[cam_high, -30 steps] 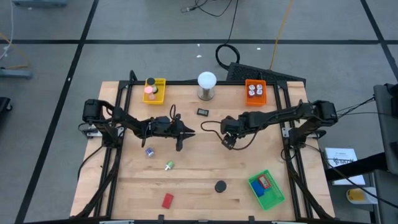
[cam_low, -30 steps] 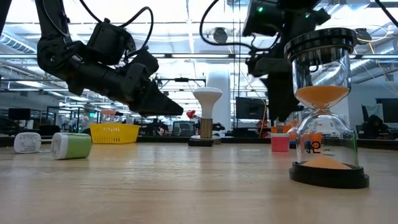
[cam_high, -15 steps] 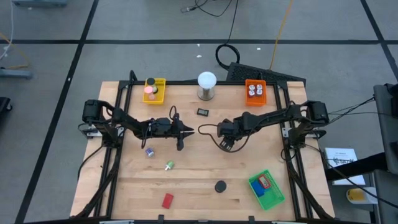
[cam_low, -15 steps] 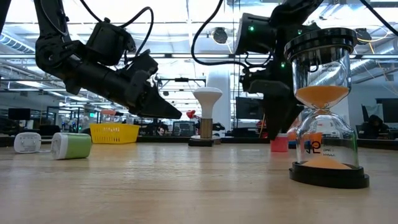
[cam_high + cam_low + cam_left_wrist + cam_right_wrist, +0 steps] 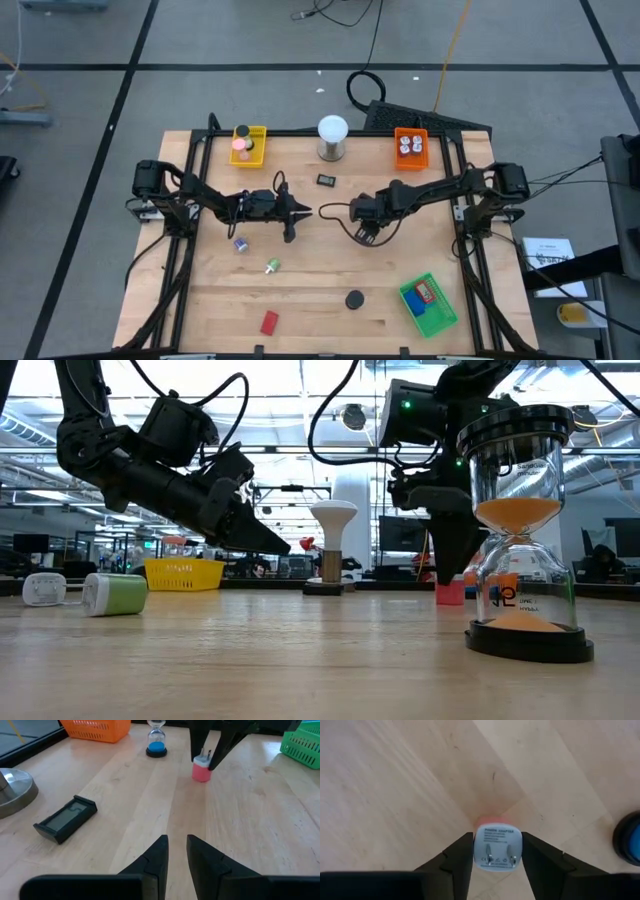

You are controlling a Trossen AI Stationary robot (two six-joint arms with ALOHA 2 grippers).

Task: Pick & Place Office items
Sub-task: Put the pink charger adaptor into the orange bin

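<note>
Here the right gripper points straight down at the pale wooden table, and a small pink power adapter with a white pronged face stands between its two dark fingers. In the right wrist view both fingers press against the adapter's sides, so the grasp is on the adapter, which sits upright on the wood. The left wrist view shows the same adapter standing on the table between the tips of the right gripper, with a small hourglass holding blue sand just beyond those tips.

The left gripper hovers above the table, tilted down, its fingers nearly closed with only a narrow gap and nothing between them. Ahead of those fingers and off to one side lies a flat black rectangular device with a grey display; the adapter is well ahead of them.

Other items lie well apart from both grippers: a red flat block, a black round piece, a small green and white cylinder and a small bluish piece. At the far edge stand a yellow tray, an orange tray and a white ball on a metal base; a green basket sits near the front.
</note>
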